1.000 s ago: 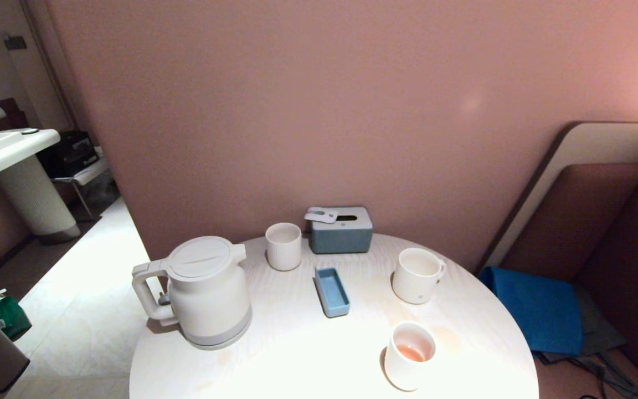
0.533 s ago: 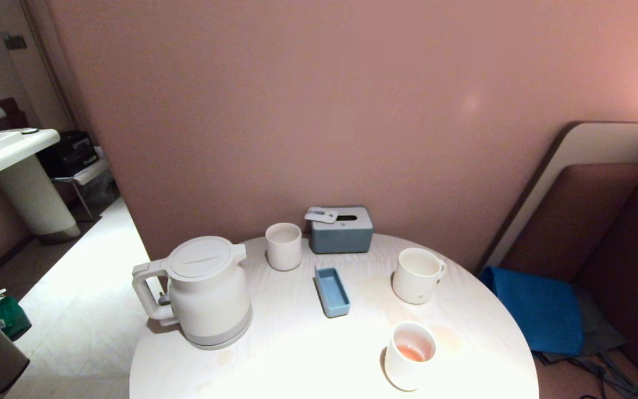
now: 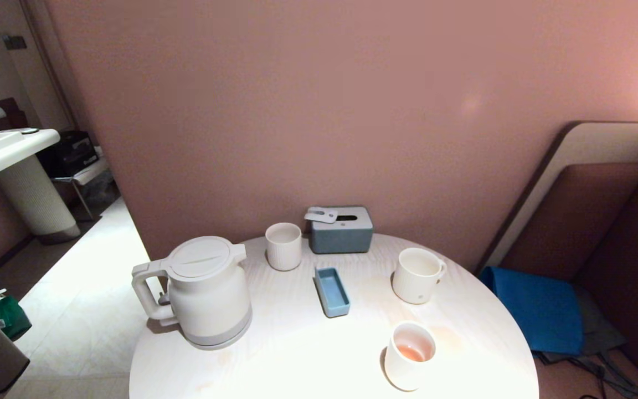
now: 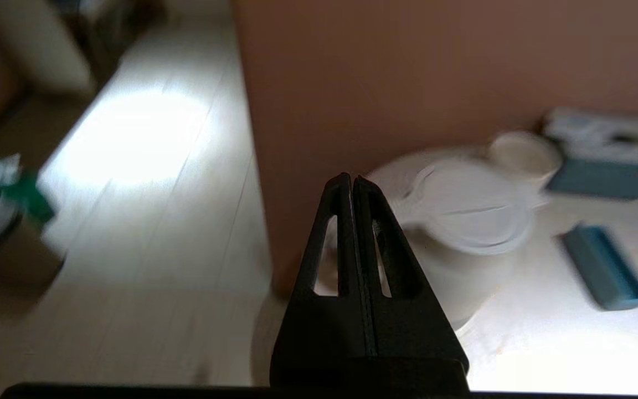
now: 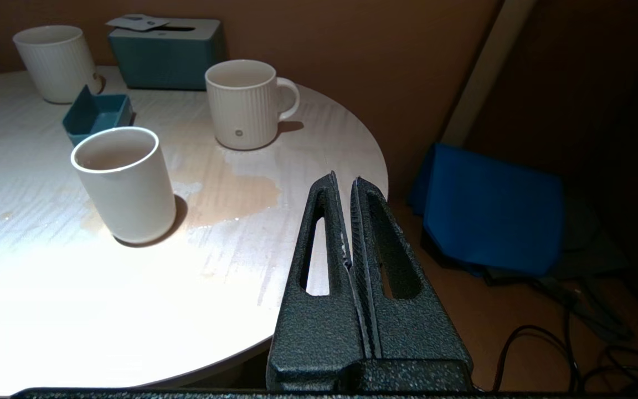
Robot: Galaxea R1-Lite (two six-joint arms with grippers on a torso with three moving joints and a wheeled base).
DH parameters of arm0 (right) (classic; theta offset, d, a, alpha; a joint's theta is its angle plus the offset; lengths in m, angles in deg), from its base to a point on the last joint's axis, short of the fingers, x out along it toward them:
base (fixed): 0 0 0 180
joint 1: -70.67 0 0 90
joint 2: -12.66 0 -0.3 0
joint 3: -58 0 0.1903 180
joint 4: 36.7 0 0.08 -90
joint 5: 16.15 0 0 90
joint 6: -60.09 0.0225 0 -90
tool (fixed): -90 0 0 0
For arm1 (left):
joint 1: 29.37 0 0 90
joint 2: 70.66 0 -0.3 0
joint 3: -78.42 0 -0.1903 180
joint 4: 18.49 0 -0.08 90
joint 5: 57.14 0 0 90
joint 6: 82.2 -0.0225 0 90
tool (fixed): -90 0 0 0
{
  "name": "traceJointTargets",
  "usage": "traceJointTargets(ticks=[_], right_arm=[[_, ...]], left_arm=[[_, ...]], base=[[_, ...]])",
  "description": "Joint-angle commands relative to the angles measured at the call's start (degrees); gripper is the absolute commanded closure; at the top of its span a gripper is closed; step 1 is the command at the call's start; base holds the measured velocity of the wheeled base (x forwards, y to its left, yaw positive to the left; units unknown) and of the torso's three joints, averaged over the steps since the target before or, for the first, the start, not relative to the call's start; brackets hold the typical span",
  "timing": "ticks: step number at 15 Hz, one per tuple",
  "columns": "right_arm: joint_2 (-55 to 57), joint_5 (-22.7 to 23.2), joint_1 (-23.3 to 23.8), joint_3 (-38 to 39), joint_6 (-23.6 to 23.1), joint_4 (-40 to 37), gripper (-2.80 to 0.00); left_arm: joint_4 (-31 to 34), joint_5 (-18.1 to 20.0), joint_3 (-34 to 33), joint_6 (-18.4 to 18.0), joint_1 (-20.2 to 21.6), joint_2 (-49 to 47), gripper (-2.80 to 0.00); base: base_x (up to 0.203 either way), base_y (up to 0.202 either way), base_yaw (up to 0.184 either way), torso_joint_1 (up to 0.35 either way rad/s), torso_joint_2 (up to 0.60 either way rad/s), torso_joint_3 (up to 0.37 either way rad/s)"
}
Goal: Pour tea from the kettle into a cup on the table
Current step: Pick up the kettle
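The cream-white kettle (image 3: 205, 291) stands upright on the left of the round table (image 3: 297, 360), its handle toward the table's left edge. The ribbed white cup (image 3: 417, 275) with a loop handle stands at the right, empty as far as I can see. Pale orange tea (image 3: 411, 352) lies in a smooth white cup (image 3: 409, 356) near the front. My left gripper (image 4: 351, 178) is shut and empty, off the table's left side, with the kettle (image 4: 474, 221) just beyond it. My right gripper (image 5: 344, 180) is shut and empty by the table's right front edge, short of the ribbed cup (image 5: 248, 103).
A ribbed tumbler (image 3: 283, 246) and a grey-blue tissue box (image 3: 341, 230) stand at the back, a small blue tray (image 3: 332, 291) in the middle. A wet tea patch (image 5: 230, 194) lies between the two right cups. A blue bag (image 3: 540, 310) lies on the bench seat at right.
Nothing on the table has moved. A small dark shape has come into the head view's far left edge.
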Motion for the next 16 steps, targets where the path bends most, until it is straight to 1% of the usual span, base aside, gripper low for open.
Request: traceJointTargets(ticks=[1,5,6,7,9,10,11,12,13,14,16], right_arm=[[0.1,0.0,0.0,0.0,0.0,0.0,0.00],[0.1,0.0,0.0,0.0,-0.1,0.0,0.00],[0.1,0.0,0.0,0.0,-0.1,0.0,0.00],[0.1,0.0,0.0,0.0,-0.1,0.0,0.00],[0.1,0.0,0.0,0.0,0.0,0.0,0.00],[0.1,0.0,0.0,0.0,-0.1,0.0,0.00],[0.1,0.0,0.0,0.0,-0.1,0.0,0.00],[0.1,0.0,0.0,0.0,0.0,0.0,0.00],[0.1,0.0,0.0,0.0,0.0,0.0,0.00],[0.1,0.0,0.0,0.0,0.0,0.0,0.00],[0.1,0.0,0.0,0.0,0.0,0.0,0.00]], left_arm=[[-0.1,-2.4,-0.4,1.8,0.0,-13.9,0.00],[-1.3,-3.7,-7.8,4.5,0.0,-25.5,0.00],[-5.0,-3.7,-9.9,4.7,0.0,-29.0,0.00],[-12.1,-3.6,-12.0,4.7,0.0,-32.1,0.00],[-29.0,-3.5,-17.6,4.4,-0.1,-38.6,0.00],[-36.3,-3.1,-20.9,4.3,-0.2,-40.7,0.00],[-40.9,-2.1,-23.4,4.3,-0.3,-41.8,0.00],[-43.0,0.3,-24.6,4.3,-0.3,-42.2,0.00],[-43.2,2.1,-24.9,4.4,-0.3,-41.8,0.00],[-43.2,2.8,-25.0,4.4,-0.4,-41.5,0.00],[-43.2,3.0,-24.7,4.7,-1.0,-40.6,0.00]], base=[[0.000,0.000,0.000,0.000,0.00,0.000],[0.000,0.000,0.000,0.000,0.00,0.000],[0.000,0.000,0.000,0.000,0.00,0.000],[0.000,0.000,0.000,0.000,0.00,0.000],[0.000,0.000,0.000,0.000,0.00,0.000],[0.000,0.000,0.000,0.000,0.00,0.000],[0.000,0.000,0.000,0.000,0.00,0.000],[0.000,0.000,0.000,0.000,0.00,0.000],[0.000,0.000,0.000,0.000,0.00,0.000],[0.000,0.000,0.000,0.000,0.00,0.000],[0.000,0.000,0.000,0.000,0.00,0.000]])
